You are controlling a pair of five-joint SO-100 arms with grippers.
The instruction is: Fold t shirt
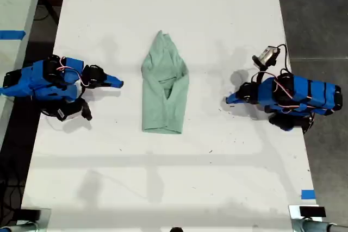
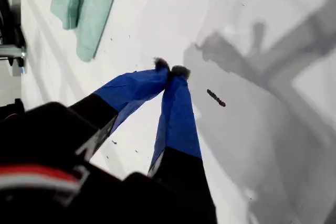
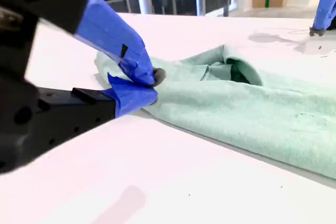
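While the t shirt lies folded, both pincers flank it.

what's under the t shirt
The white table shows all around the t shirt, which lies flat on it. Whatever sits beneath the cloth or inside its folds is covered.

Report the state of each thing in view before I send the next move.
t shirt: lies on the table, gathered into a narrow wrinkled strip, pointed end toward the exterior view's top, held by neither gripper.
my first gripper: shut on nothing, tips over bare table, clear of the t shirt.
my second gripper: shut on nothing, low over the table, beside the t shirt but apart from it.
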